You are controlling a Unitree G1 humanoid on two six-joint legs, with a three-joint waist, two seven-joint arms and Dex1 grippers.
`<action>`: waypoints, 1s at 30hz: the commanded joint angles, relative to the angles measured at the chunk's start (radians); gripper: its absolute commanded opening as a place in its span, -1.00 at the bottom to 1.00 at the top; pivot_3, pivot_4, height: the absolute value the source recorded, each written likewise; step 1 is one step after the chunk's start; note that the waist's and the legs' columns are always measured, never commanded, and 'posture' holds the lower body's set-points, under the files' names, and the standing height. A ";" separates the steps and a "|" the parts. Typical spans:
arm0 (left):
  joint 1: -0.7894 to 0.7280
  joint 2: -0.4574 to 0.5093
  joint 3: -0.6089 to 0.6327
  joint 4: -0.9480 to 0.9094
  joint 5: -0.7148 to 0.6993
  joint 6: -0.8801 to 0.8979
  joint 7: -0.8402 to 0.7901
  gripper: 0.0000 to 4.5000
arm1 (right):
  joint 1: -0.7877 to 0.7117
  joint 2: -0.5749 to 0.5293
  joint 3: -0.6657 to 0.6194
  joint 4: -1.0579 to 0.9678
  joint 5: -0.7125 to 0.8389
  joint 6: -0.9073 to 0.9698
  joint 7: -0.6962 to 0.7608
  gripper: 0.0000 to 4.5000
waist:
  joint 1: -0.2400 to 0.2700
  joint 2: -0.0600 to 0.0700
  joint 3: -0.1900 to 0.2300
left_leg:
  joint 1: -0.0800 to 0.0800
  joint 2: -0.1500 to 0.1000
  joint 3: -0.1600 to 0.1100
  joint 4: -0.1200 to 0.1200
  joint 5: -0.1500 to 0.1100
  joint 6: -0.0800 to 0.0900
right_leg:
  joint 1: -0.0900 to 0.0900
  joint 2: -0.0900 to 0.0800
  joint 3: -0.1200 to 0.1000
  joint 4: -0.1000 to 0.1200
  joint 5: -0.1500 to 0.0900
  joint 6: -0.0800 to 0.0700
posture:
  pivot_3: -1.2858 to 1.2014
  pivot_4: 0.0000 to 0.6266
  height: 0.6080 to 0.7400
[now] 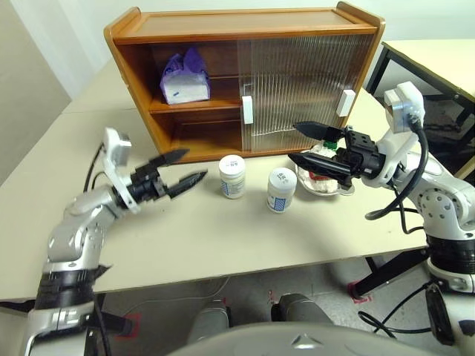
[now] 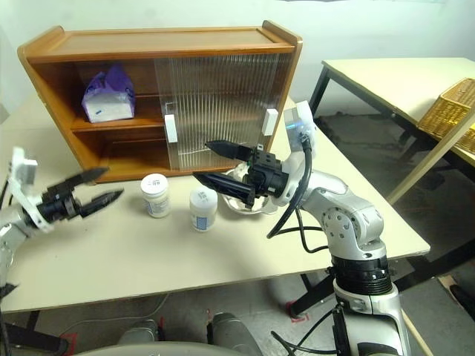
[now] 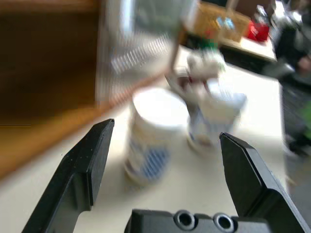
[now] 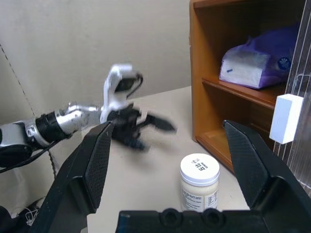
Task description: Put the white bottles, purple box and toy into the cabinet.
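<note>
Purple box already sits on the cabinet's upper shelf; both bottles and toy remain on the desk. My left end effector, spread empty, must next close on the nearer bottle; my right end effector is open too.

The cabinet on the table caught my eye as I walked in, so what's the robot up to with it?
It is loading the cabinet. The purple box already lies on its upper shelf. Two white bottles stand on the table in front, and the toy sits in its bowl beside them. Neither gripper holds anything: the left gripper is open, aimed toward the bottles, and the right gripper is open above the bowl.
</note>
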 commanded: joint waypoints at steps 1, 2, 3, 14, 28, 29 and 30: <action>0.002 -0.004 -0.025 0.085 0.063 -0.098 -0.028 0.99 | -0.013 -0.006 -0.007 -0.006 0.000 0.007 0.000 1.00 | 0.000 0.000 0.000 | 0.000 0.001 -0.003 0.000 0.000 0.001 | 0.000 0.000 0.000 0.000 0.000 0.000 | -0.06 -1.00 1.00; -0.001 -0.007 -0.026 0.097 0.069 -0.109 -0.030 0.99 | -0.013 -0.006 -0.008 -0.006 0.001 0.008 -0.001 1.00 | 0.000 0.000 0.000 | -0.001 0.001 -0.006 -0.001 0.001 0.001 | -0.001 0.000 0.000 0.000 0.000 -0.001 | -0.06 -1.00 1.00; -0.011 -0.018 -0.029 0.115 0.078 -0.120 -0.018 0.99 | -0.013 -0.008 -0.009 -0.007 0.001 0.009 -0.001 1.00 | 0.000 0.000 0.000 | -0.001 0.001 -0.007 -0.002 0.001 0.001 | -0.001 0.000 0.000 0.000 0.000 -0.001 | -0.07 -1.00 1.00; -0.102 -0.092 -0.084 0.258 0.161 -0.207 0.023 0.99 | -0.013 -0.019 -0.014 -0.022 0.009 0.014 -0.010 1.00 | -0.005 0.000 0.000 | -0.001 -0.004 -0.012 -0.002 0.001 0.002 | 0.000 0.000 0.000 0.000 0.000 0.001 | -0.08 -1.00 1.00; -0.205 -0.145 -0.136 0.477 0.247 -0.339 0.018 0.99 | 0.004 -0.024 -0.024 -0.049 0.019 0.025 -0.029 1.00 | -0.013 0.000 0.000 | -0.001 -0.007 -0.012 0.000 0.002 0.004 | 0.003 0.002 -0.003 0.000 -0.001 0.003 | -0.10 -1.00 1.00; -0.211 -0.151 -0.142 0.481 0.249 -0.339 0.014 0.99 | 0.004 -0.025 -0.025 -0.050 0.019 0.025 -0.031 1.00 | -0.014 0.000 0.000 | -0.001 -0.007 -0.012 0.000 0.003 0.004 | 0.003 0.002 -0.004 0.000 -0.001 0.003 | -0.10 -1.00 1.00; -0.216 -0.157 -0.149 0.483 0.252 -0.340 0.011 0.99 | 0.006 -0.025 -0.026 -0.051 0.020 0.026 -0.033 1.00 | -0.014 0.000 0.000 | -0.001 -0.007 -0.012 0.000 0.003 0.004 | 0.004 0.003 -0.004 0.000 -0.001 0.003 | -0.10 -1.00 1.00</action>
